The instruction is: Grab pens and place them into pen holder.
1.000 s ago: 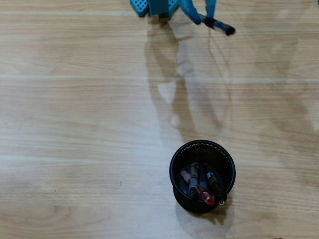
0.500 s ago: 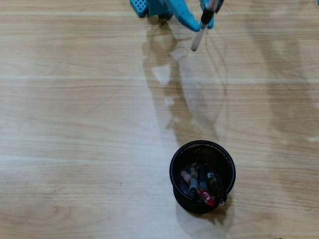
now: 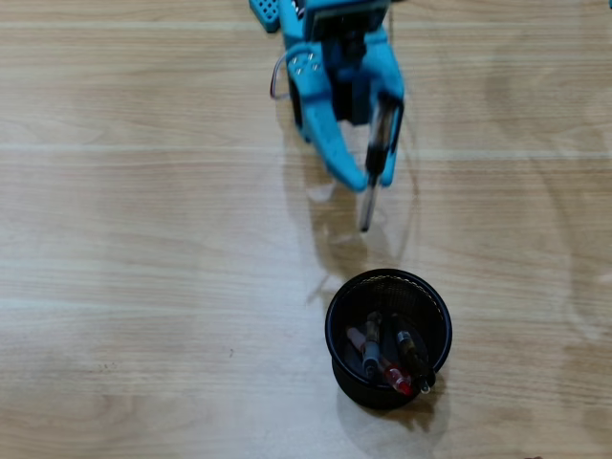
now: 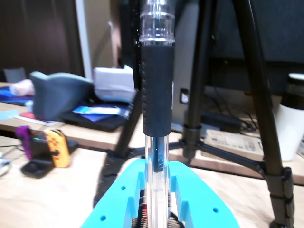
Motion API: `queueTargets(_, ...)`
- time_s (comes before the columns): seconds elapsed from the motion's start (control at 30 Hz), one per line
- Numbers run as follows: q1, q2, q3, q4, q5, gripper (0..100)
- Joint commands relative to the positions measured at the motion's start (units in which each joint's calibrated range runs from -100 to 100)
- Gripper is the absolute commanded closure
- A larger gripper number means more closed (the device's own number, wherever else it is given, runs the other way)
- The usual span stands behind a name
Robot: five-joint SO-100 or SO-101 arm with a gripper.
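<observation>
Above the wooden surface (image 3: 143, 239), blue end effector (image 3: 372, 172) pinching a clear pen (image 3: 373, 177). Nearby, black mesh pen holder (image 3: 337, 316) contains three pens (image 3: 387, 356).

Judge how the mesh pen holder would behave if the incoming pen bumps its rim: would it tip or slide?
The pen holder is squat and wide, so tipping seems unlikely. Thin mesh suggests low weight; on the smooth wooden table it might slide. The pen in the gripper looks slim and probably pushes weakly.
</observation>
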Motion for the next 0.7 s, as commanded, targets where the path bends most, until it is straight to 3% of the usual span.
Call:
queueTargets(0.0,2.01,6.17,-9.55,-1.21,-0.1,98)
queueTargets(0.3,2.56,24.06,-27.12,-1.21,-0.15,98)
queueTargets(0.67,0.92,27.17,-27.94,-0.27,-1.42,97)
